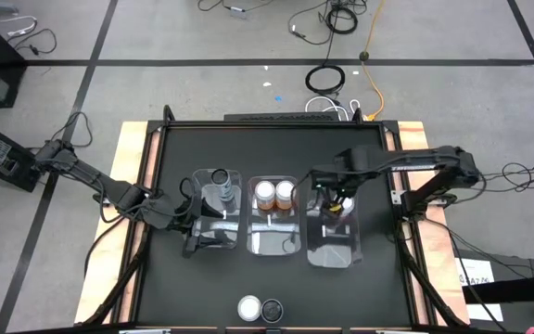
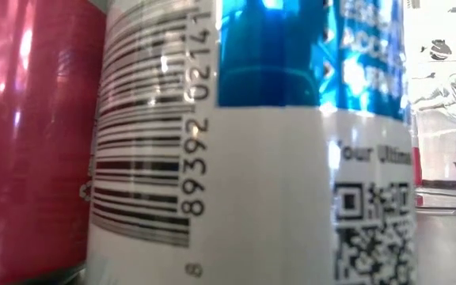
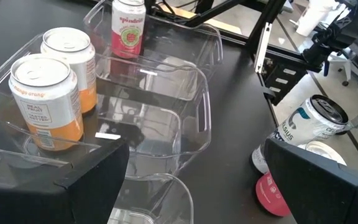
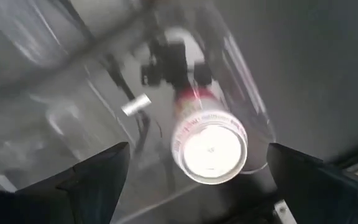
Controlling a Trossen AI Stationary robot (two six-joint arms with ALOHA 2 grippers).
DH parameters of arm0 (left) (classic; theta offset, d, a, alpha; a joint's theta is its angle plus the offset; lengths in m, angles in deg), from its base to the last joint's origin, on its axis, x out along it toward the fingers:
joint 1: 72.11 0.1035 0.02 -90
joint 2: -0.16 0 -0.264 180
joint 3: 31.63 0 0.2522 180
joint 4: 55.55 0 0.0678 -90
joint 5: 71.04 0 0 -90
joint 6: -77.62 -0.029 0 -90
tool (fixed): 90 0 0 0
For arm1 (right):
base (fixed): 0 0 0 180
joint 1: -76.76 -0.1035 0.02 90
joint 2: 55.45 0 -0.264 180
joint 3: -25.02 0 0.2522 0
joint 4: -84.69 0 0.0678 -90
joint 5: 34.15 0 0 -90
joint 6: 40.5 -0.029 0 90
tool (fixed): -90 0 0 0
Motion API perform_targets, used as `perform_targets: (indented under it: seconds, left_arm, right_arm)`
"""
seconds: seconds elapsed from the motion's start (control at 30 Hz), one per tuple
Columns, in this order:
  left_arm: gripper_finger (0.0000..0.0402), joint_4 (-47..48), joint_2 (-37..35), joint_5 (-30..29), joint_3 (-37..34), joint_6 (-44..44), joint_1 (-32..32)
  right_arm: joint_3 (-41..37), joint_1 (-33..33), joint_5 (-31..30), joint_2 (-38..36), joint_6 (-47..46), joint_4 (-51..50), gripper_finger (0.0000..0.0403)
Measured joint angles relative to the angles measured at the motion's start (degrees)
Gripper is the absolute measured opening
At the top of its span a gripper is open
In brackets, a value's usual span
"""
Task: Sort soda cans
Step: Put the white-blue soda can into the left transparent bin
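Above the right-hand clear bin (image 1: pixel 332 232), the right gripper (image 4: pixel 194 180) hangs with fingers apart over a pink soda can (image 4: pixel 209 146) standing inside; lifting off-centre could clip its rim and topple it, while the left gripper (image 3: pixel 191 180) waits open.

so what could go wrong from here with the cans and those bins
The right gripper hangs open directly above the pink can standing in the right bin; pulling away at an angle could clip the can's top and tip it.

The left gripper sits open high over the left bin, but a low sweep toward the two cans at the table's front edge may catch the bin's wall and drag it against the middle bin holding the orange cans.
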Motion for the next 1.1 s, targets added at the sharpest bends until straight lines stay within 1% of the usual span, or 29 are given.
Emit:
perform_targets:
  seconds: [0.13, 0.27, 0.47, 0.73, 0.93, 1.1]
  left_arm:
    - [0.0384, 0.00, 0.00, 0.01, 0.00, -0.01, 0.00]
    - [0.0384, 0.00, -0.01, -0.01, 0.00, -0.02, 0.00]
    - [0.0384, 0.00, -0.01, 0.01, 0.00, -0.02, 0.00]
    - [0.0384, -0.01, -0.01, 0.01, 0.00, -0.02, 0.00]
    - [0.0384, -0.04, -0.01, 0.01, 0.00, -0.02, 0.00]
    - [0.0384, -0.04, -0.01, 0.01, 0.00, -0.02, -0.01]
  right_arm:
    - [5.18, -3.91, -4.70, -3.02, -3.88, 0.83, 0.0371]
    - [6.21, -9.34, -8.91, -7.56, -9.31, 3.91, 0.0371]
    - [6.21, -16.63, -10.40, -10.93, -17.85, 5.57, 0.0371]
    - [6.21, -22.04, -10.37, -8.21, -19.48, 6.13, 0.0371]
    - [6.21, -23.19, -10.29, -4.81, -16.99, 6.50, 0.0371]
    - [6.19, -23.17, -10.20, -2.11, -19.32, 9.27, 0.0371]
